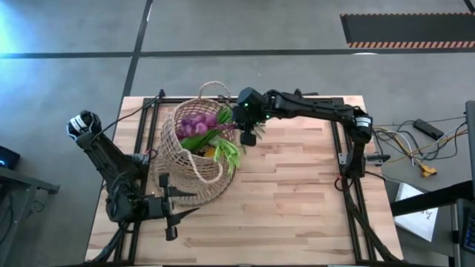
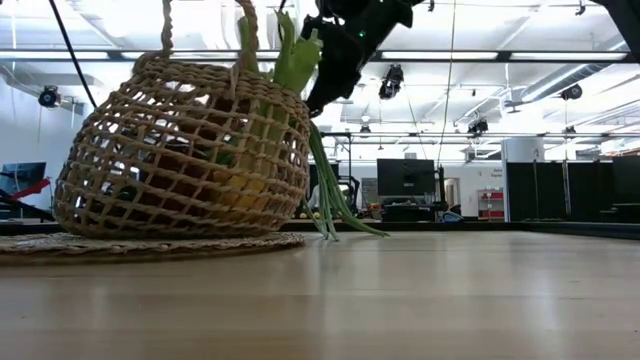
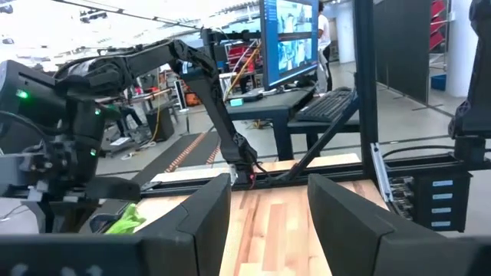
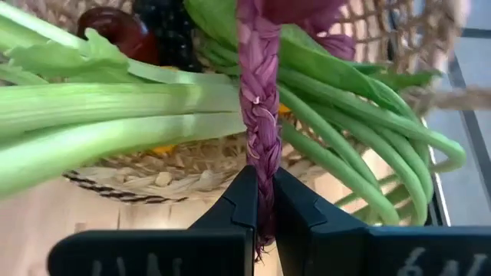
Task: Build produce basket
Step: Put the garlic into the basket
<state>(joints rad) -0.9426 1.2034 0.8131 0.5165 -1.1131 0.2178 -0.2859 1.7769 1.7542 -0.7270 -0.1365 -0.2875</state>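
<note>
The tan wicker basket (image 1: 185,159) (image 2: 150,160) stands on the table's left half, on a flat round woven mat (image 2: 150,243). In it lie the purple string of onions (image 1: 197,122), a leek (image 4: 115,115), dark grapes (image 4: 165,23) and something orange. Long thin green leaves hang over its right rim down to the table. My right gripper (image 1: 249,138) (image 4: 262,207) is above that rim, shut on the string's braid. My left gripper (image 1: 172,215) (image 3: 268,222) waits open near the table's near-left corner. My right gripper pinches the purple braid's free end (image 4: 259,184) between its two fingers; a short tuft sticks out past them. It comes slanting down from above the basket's right side. The braid runs straight from the fingers across the leek into the basket, where the onions lie.
Black frame rails (image 1: 345,148) run along the table's left, right and far edges. The bare wooden board (image 1: 297,200) spreads over the right half and the near side. Cables and a sheet of paper lie beyond the right edge.
</note>
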